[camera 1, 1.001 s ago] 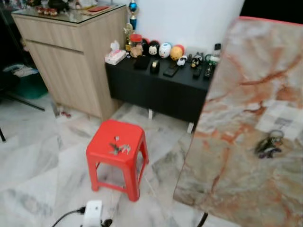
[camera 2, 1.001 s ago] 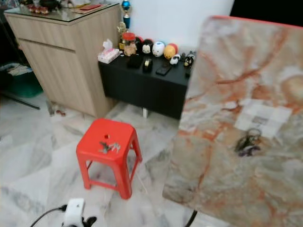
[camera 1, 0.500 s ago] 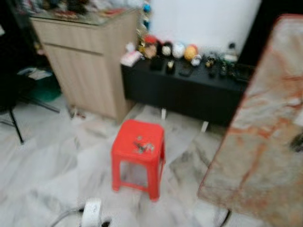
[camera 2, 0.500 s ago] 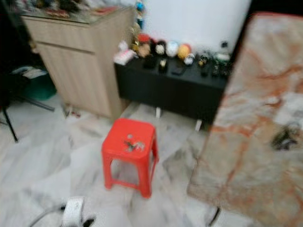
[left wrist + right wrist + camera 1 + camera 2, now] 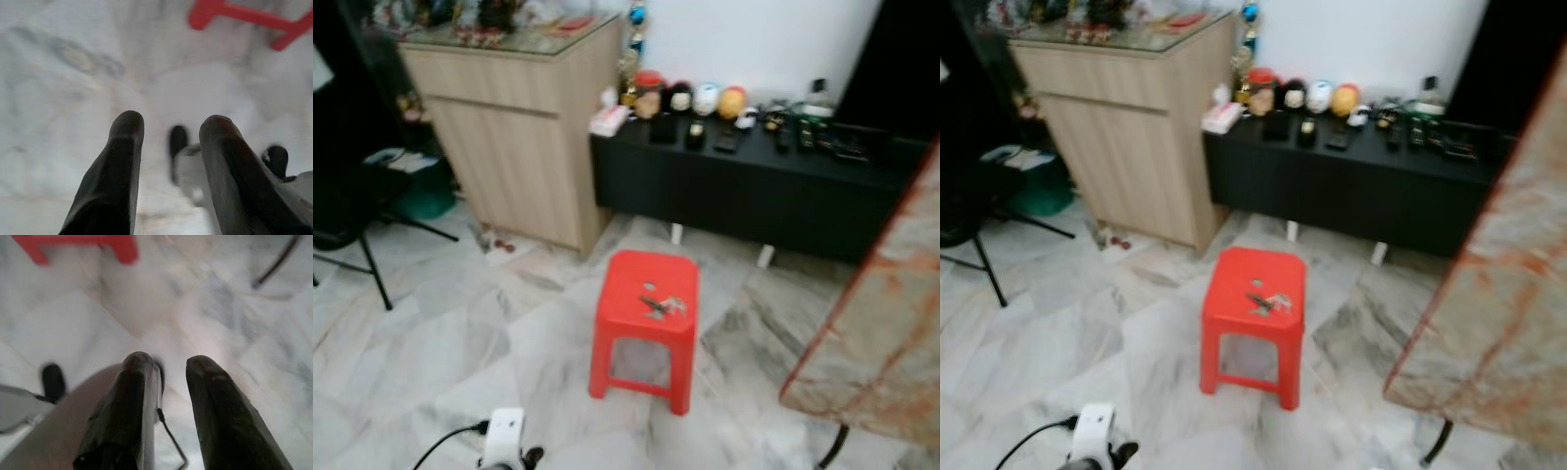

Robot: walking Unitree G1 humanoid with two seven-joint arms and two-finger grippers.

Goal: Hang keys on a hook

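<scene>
- The keys point(image 5: 661, 306) lie in a small loose bunch on top of the red stool point(image 5: 646, 294), which stands on the marble floor point(image 5: 431, 343) in front of the low black surface point(image 5: 754, 186)
- No hook can be made out here; a marble-patterned slab point(image 5: 886, 352) leans in at the robot's right, and whether it bears one cannot be told from these views
- The left tool point(image 5: 168, 132) hangs low over the floor with its two black fingers spread apart and nothing between them; a stool leg shows blurred beyond it
- The right tool point(image 5: 168, 364) also points at the floor, fingers parted with a narrow gap, empty
- Judged as a thing to handle: the bunch looks light, hard and metal, so likely slippery against the smooth plastic seat and prone to skid if nudged sideways
- The separate keys will dangle and swing once lifted, since they seem joined only by a ring
- Best hold is probably the ring or the thickest knot of the bunch, pinched from above, leaving the ring's loop free to go over a hook
- Both arms are well apart from the stool, so an approach is still needed before any grasp
</scene>
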